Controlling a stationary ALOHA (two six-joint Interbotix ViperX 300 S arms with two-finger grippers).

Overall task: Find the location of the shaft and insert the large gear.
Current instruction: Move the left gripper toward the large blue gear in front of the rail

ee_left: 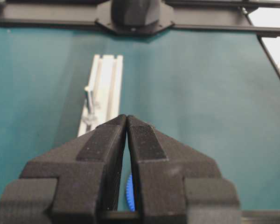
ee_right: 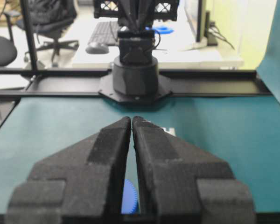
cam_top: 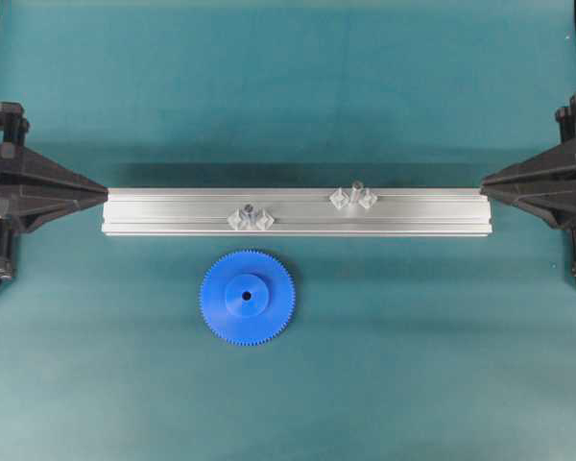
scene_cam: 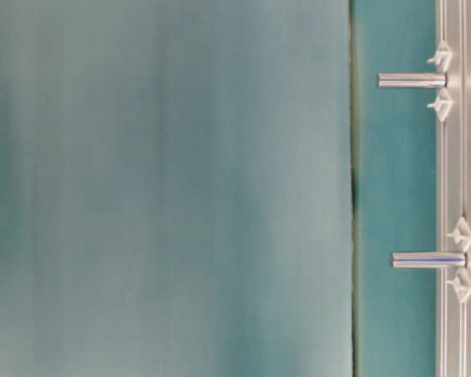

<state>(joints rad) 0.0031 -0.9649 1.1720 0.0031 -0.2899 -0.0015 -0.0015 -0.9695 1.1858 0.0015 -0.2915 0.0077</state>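
Observation:
The large gear (cam_top: 247, 296), a bright blue toothed disc with a raised hub, lies flat on the teal mat just in front of the aluminium rail (cam_top: 298, 211). Two short metal shafts stand on the rail between translucent mounts, one shaft (cam_top: 249, 209) right behind the gear, the other shaft (cam_top: 356, 188) farther right. My left gripper (cam_top: 101, 192) is shut and empty at the rail's left end. My right gripper (cam_top: 488, 182) is shut and empty at the right end. In the wrist views a sliver of gear (ee_left: 129, 191) (ee_right: 129, 198) shows between the closed fingers.
The table-level view shows both shafts (scene_cam: 412, 80) (scene_cam: 428, 259) sticking out of the rail (scene_cam: 455, 188). The opposite arm's base (ee_right: 135, 74) stands at the mat's far edge, with a desk and office chairs beyond.

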